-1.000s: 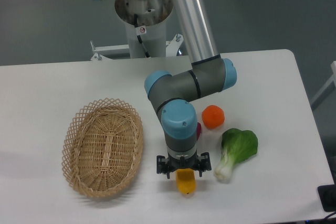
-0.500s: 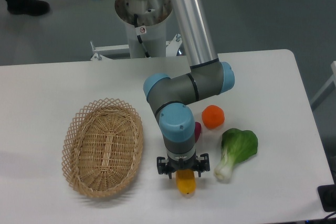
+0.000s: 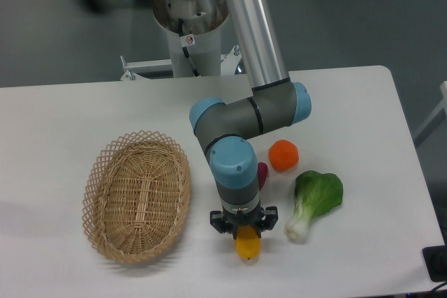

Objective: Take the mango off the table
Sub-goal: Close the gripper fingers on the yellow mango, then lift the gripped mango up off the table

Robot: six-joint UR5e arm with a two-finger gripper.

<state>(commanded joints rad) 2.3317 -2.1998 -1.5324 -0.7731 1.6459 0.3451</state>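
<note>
- Gripper (image 3: 244, 227) points straight down near the front edge of the table (image 3: 63, 116), fingers set either side of the mango (image 3: 247, 245).
- Fingers look closed in against the fruit; whether it rests on the tabletop or is lifted, cannot tell.
- Mango's yellow-orange lower end shows below the gripper; upper end hidden by the wrist.
- Wicker basket (image 3: 137, 195) to the left.
- Round orange fruit (image 3: 283, 155), small purple piece (image 3: 262, 172) and green leafy vegetable (image 3: 314, 200) to the right.
</note>
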